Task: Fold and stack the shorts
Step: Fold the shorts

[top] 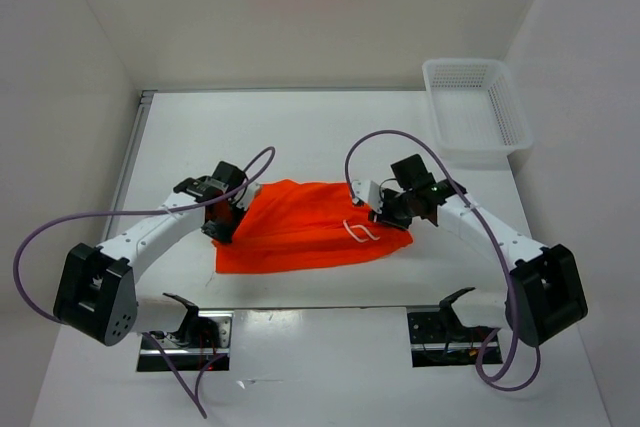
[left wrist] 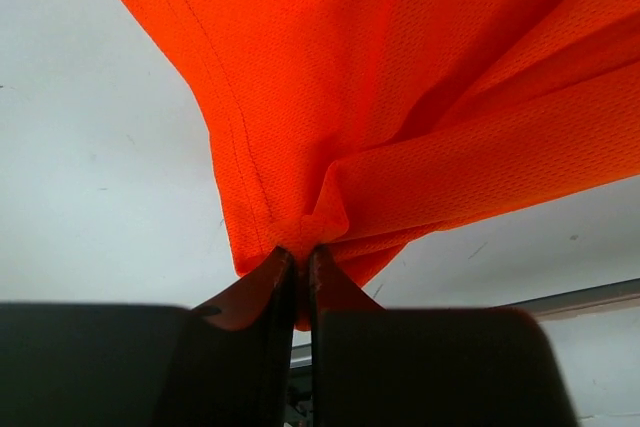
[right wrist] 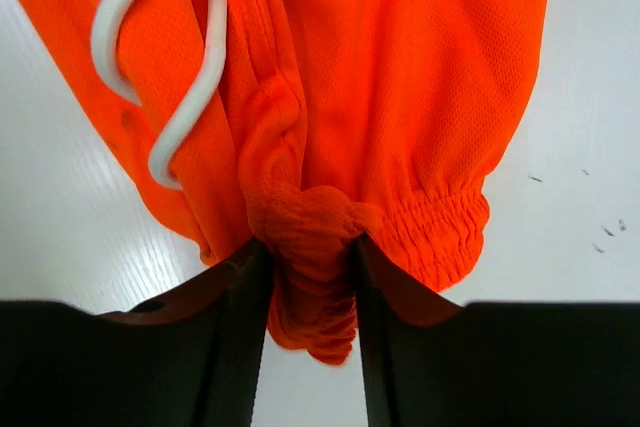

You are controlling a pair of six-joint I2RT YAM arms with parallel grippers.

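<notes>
White table [top: 300, 127]: orange shorts [top: 310, 232] spread mid-table between arms; left gripper [left wrist: 300, 257] pinching hem corner; right gripper [right wrist: 310, 257] around bunched elastic waistband [right wrist: 430, 217], seemingly gripping. Light, limp, likely slippery mesh; hold seams, avoid drawstring [right wrist: 190, 97]

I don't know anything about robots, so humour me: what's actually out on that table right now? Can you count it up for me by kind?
Orange shorts: 1
White mesh basket: 1
Robot arms: 2, the left arm and the right arm
Total: 4
</notes>
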